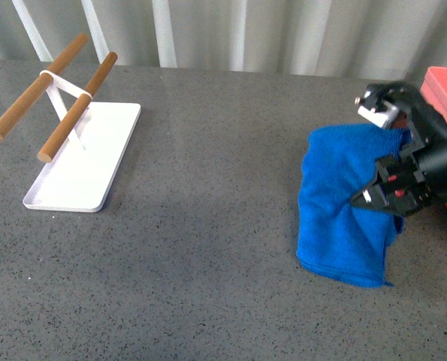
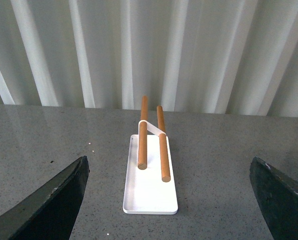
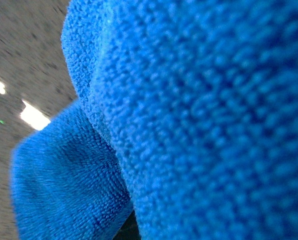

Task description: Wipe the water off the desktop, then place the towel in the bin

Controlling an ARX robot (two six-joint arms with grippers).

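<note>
The right gripper (image 1: 367, 197) is clamped on the towel (image 1: 337, 207), its black fingertips pressed into the cloth's right edge, where the folds bunch toward the pinch. The towel is on the right part of the desktop (image 1: 208, 248). Its lower left portion lies spread on the stone-like surface, and its upper right corner rises against the gripper body. The bin (image 1: 445, 90) stands just beyond the gripper, at the picture's right edge, close to the towel but apart from it.

In the right wrist view, blue microfibre (image 3: 204, 120) fills almost the whole picture. It is so near that it blurs, and only a bit of a dark fingertip can be seen there, at the bottom edge. A strip of speckled desktop (image 3: 23, 55) with bright reflections shows beside it.

The left gripper (image 2: 168, 161) is spread wide. Its two dark fingers (image 2: 53, 200) stand at opposite edges of the left wrist view and hold nothing. The white tray (image 2: 149, 195) with two wooden rods (image 2: 143, 132) lies on the desktop well ahead of them.

The bin is cut off by the frame, so only one corner and part of a wall show. The gripper's body hides the towel's right edge. No water can be made out on the desktop.
</note>
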